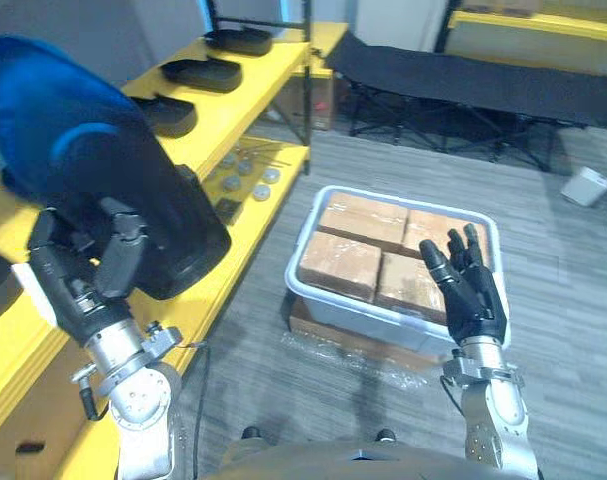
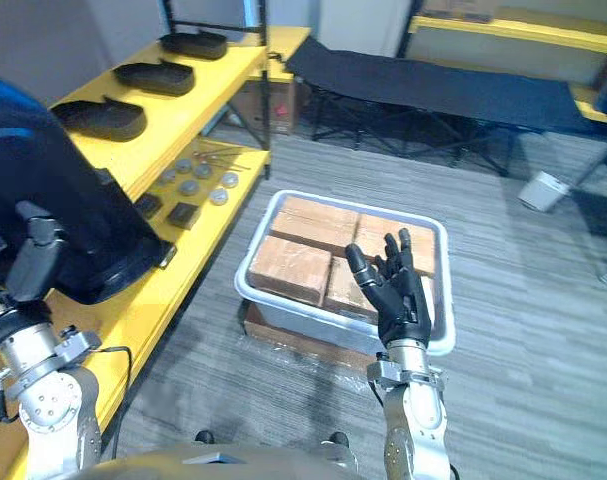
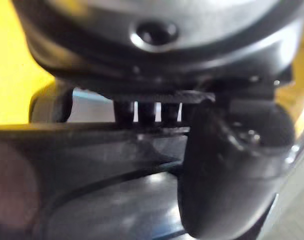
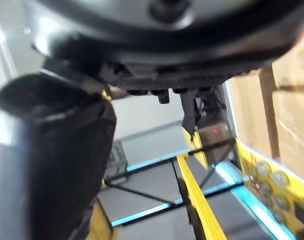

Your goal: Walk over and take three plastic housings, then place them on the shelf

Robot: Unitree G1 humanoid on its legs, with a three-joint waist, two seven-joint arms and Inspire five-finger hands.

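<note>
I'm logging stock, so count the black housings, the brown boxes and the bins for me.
black housings: 5, with 4 on the yellow shelf and 1 in the left hand
brown boxes: 4
bin: 1
Total: 10

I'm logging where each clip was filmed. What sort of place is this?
Probably a workshop or stockroom: yellow shelving holding black plastic housings and small metal parts, plus a white bin of brown blocks on the grey floor.

Bright, even indoor light washes the yellow shelf and grey floor. Blue sheen glazes the black plastic housing; shadows fall soft.
</note>
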